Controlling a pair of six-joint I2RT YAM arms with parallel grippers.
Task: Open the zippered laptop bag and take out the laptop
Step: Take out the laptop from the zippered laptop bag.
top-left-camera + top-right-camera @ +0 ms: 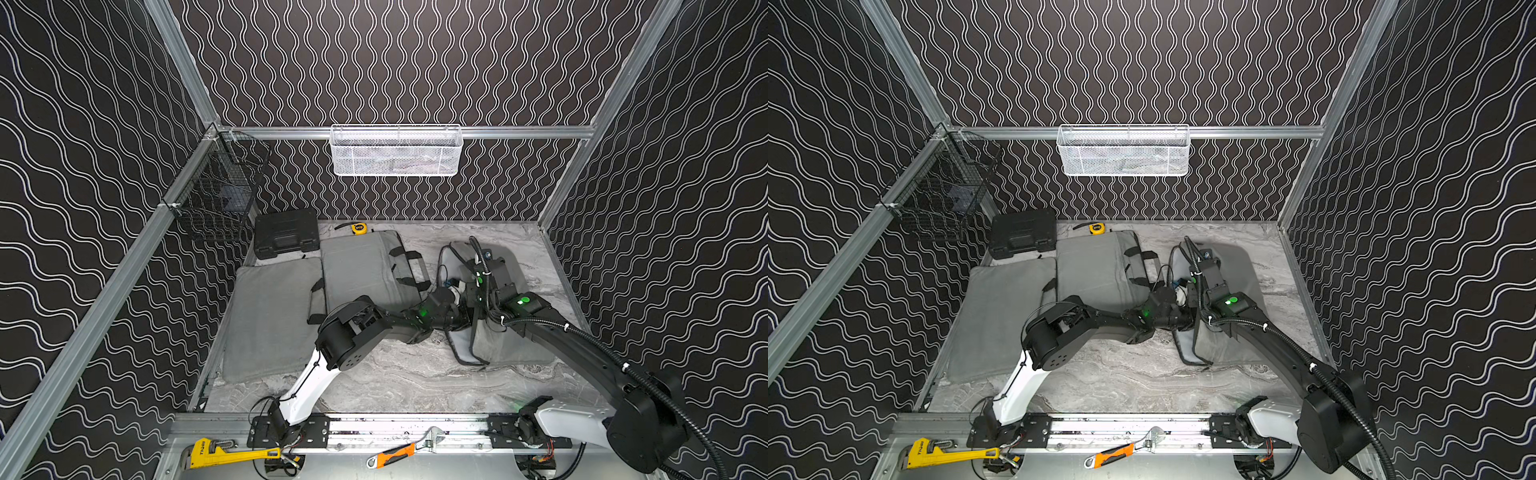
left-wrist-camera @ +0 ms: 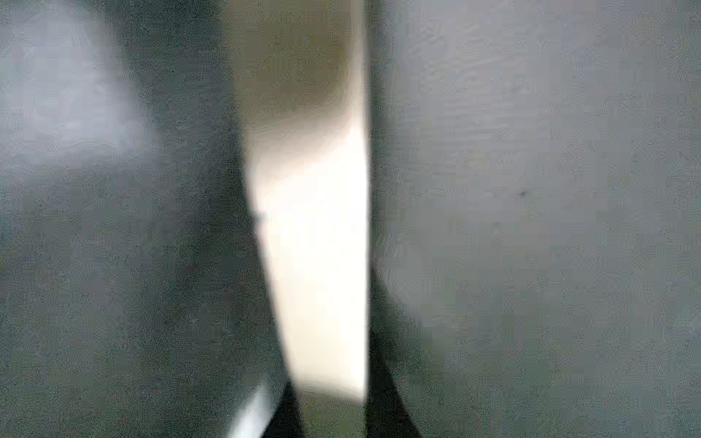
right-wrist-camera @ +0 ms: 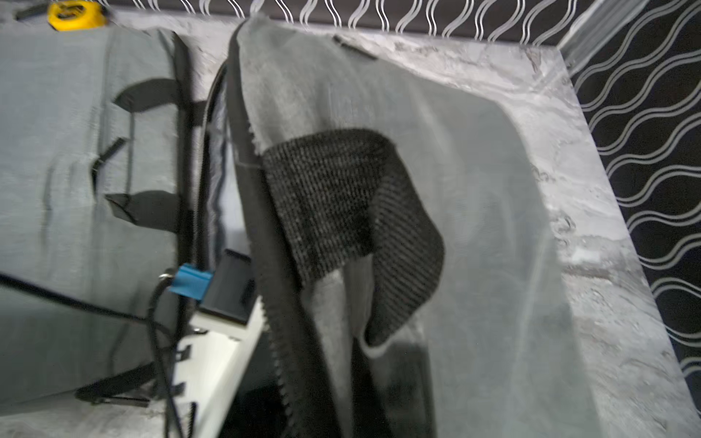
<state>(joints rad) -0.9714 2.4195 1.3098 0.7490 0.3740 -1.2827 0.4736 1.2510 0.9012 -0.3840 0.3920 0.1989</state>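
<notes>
both jaws hidden at laptop bag (image 1: 519,347) opening

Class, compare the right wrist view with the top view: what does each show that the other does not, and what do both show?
Only the right wrist view: zipper teeth along the edge of the open bag and the weave of its handle. Only a top view: the white basket, tool case and pipe wrench. Both: the open bag, the second bag beside it and the tape measure.
</notes>
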